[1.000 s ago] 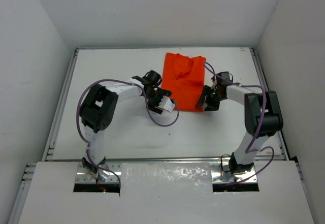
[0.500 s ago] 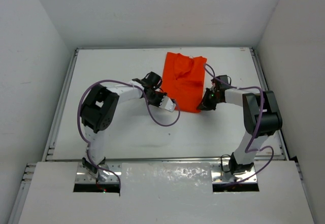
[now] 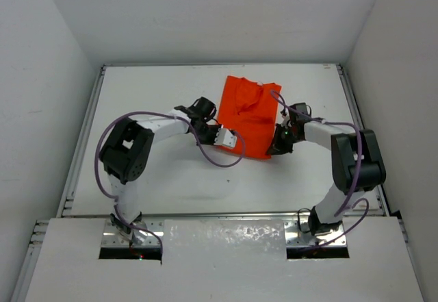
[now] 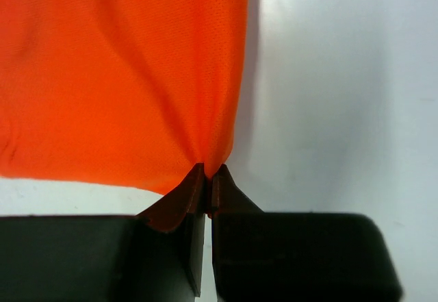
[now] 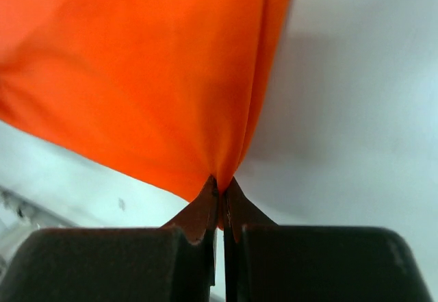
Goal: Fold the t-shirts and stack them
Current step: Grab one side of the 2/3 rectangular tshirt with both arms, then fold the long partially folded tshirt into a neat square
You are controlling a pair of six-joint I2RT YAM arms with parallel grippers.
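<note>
The orange-red t-shirt (image 3: 250, 114) lies partly folded at the middle back of the white table (image 3: 164, 172). My left gripper (image 3: 229, 141) is shut on its near left corner, and my right gripper (image 3: 276, 148) is shut on its near right corner. In the left wrist view the cloth (image 4: 123, 76) bunches into a pinch between the closed tips of the left gripper (image 4: 209, 172). The right wrist view shows the same: the shirt (image 5: 150, 62) drawn into the closed right gripper (image 5: 220, 182). Both pinched corners look slightly raised off the table.
Metal rails (image 3: 82, 137) run along the table's left and right sides, and white walls close it in. A purple cable (image 3: 222, 161) loops from the left arm just in front of the shirt.
Both grippers have closed on the shirt's near corners. The near edge of the shirt has come slightly towards the arms' bases and the cloth has shifted a little.
</note>
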